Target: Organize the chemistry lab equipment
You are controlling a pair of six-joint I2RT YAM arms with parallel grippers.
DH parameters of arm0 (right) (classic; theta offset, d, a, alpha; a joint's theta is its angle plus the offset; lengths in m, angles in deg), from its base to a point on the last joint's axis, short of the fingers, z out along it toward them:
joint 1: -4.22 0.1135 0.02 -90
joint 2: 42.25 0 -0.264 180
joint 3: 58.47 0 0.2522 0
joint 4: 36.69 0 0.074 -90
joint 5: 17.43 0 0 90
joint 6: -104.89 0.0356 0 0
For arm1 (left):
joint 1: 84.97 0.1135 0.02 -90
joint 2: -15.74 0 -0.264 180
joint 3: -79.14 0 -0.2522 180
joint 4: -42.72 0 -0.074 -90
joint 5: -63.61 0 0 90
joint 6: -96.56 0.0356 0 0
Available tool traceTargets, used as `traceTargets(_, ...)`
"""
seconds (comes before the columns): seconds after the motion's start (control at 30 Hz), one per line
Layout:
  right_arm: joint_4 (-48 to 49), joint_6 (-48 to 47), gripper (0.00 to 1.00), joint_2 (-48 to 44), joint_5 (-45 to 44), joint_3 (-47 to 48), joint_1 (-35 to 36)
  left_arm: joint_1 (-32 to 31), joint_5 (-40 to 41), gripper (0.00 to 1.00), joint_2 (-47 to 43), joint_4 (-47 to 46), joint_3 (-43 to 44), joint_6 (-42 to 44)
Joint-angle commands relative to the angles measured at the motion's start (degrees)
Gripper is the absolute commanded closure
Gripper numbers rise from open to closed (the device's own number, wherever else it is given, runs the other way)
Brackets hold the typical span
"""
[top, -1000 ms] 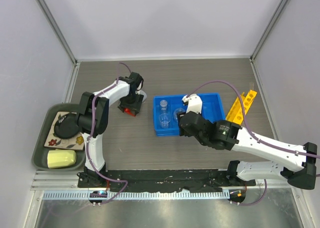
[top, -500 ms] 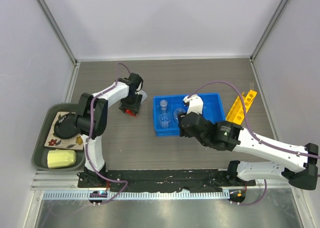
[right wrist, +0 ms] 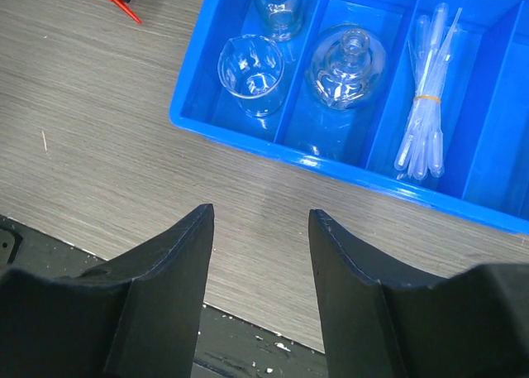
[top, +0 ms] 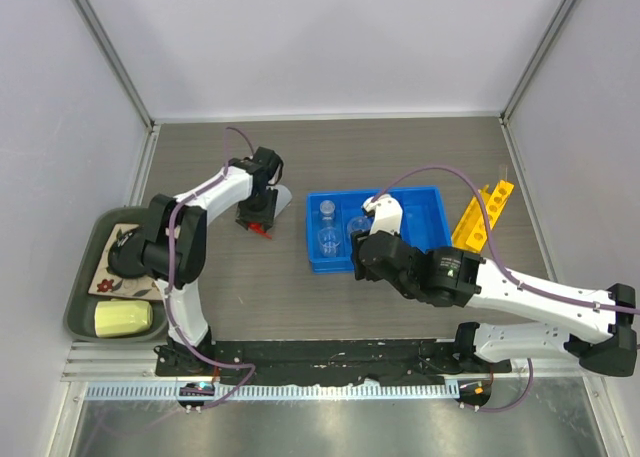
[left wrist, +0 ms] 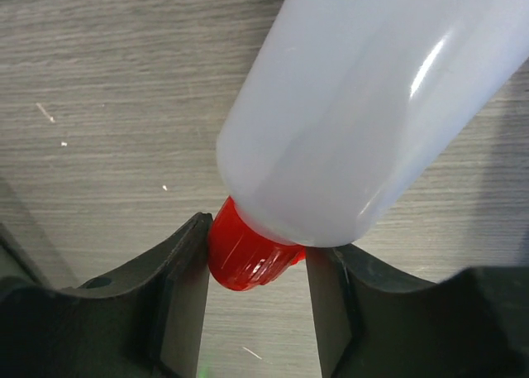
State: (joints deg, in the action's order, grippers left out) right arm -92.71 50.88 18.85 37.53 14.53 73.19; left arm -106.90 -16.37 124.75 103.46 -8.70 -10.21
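The left end effector [left wrist: 256, 258] is clamped on the red cap of the white squeeze bottle [left wrist: 364, 105], left of the blue bin [right wrist: 248, 138], while the right end effector [right wrist: 260, 229] hangs spread apart above the bin's near edge.

The left arm [top: 215, 187] and right arm [top: 530, 295] share one build: white shells between bulky black joint housings, black bases, and a thin purple cable [top: 435, 169] looping along each. The left pincer [left wrist: 256, 270] and right pincer [right wrist: 260, 221] have matte black fingers, broad, flat-faced, with bevelled tips. A small round hole sits in the left pincer's housing.
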Motion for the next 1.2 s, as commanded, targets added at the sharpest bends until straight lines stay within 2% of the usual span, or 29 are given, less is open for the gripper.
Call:
traceTargets(0.0, 1.0, 2.1, 0.45, -1.0, -2.1, 0.6, 1.4, -1.7, 2.9, 0.79, -4.9, 4.0, -0.3, -2.6)
traceTargets(0.43, -2.6, 3.8, 0.45, -0.5, -5.9, 3.5, 4.2, -6.3, 6.7, 0.79, -19.8, 12.0, 5.9, -5.3)
traceTargets(0.6, -7.4, 5.7, 0.45, -1.9, -9.3, 6.7, 4.2, -7.4, 2.6, 0.80, -23.8, 13.4, 10.5, -8.4)
traceTargets(0.63, -9.2, 6.3, 0.45, -2.3, -9.8, 7.1, 4.2, -7.6, -1.1, 0.80, -24.1, 13.1, 10.9, -9.5)
traceTargets(0.77, -12.8, 7.3, 0.45, -5.6, -12.2, 9.3, 4.2, -10.9, -9.0, 0.80, -25.6, 7.1, 12.5, -14.9)
traceTargets(0.93, -19.3, 8.9, 0.45, -7.0, -15.5, 14.0, 4.2, -15.4, -16.4, 0.80, -22.9, -1.4, 13.7, -24.2)
traceTargets(1.03, -22.0, 9.7, 0.45, -7.0, -16.1, 16.7, 4.2, -19.6, -20.9, 0.80, -20.5, -10.4, 12.8, -29.2)
traceTargets(1.07, -22.3, 9.7, 0.45, -7.1, -16.5, 17.3, 4.2, -20.5, -22.1, 0.80, -19.8, -16.4, 11.9, -32.5)
traceTargets(1.17, -24.4, 10.1, 0.45, -7.4, -17.0, 19.2, 4.2, -23.8, -25.7, 0.80, -16.6, -27.0, 11.3, -39.0)
